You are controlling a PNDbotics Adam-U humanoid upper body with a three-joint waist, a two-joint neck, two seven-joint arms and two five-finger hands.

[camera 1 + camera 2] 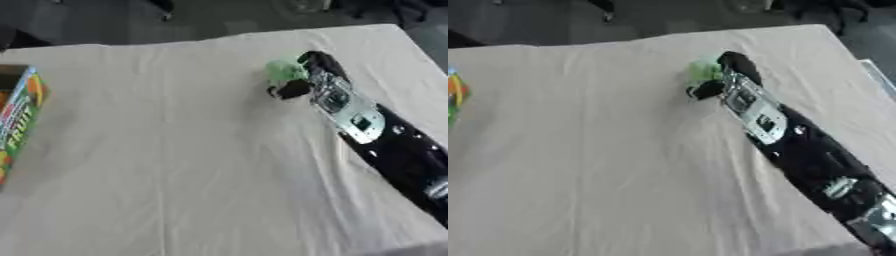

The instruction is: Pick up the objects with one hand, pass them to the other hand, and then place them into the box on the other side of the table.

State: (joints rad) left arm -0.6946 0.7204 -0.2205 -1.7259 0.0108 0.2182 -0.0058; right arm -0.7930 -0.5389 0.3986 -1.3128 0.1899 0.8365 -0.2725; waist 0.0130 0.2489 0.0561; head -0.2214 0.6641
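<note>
White cloth (175,165), lightly creased, covers the desk (131,55) and fills most of both views, seen from above and a little askew.

Nearest the viewer, the robot's right arm (398,150) comes in from the lower right corner. It is black with a silver plate near the wrist, and it stretches diagonally up and to the left across the cloth.

At the left edge, about halfway up, sits a box (19,117) with bright orange, green and red printing. Only part of it shows in the left eye view, and just a sliver in the right eye view. It lies well apart from the arm, on the opposite side of the desk.

Further back, at the end of the arm, the right hand (308,75) is above the far right part of the desk. Its dark fingers curl around a small pale green object (282,70), with the thumb (289,90) showing below the object. What the object is cannot be made out. Whether it is lifted off the cloth or touching it cannot be told.

Beyond the far desk edge lies a dark floor (219,20).
</note>
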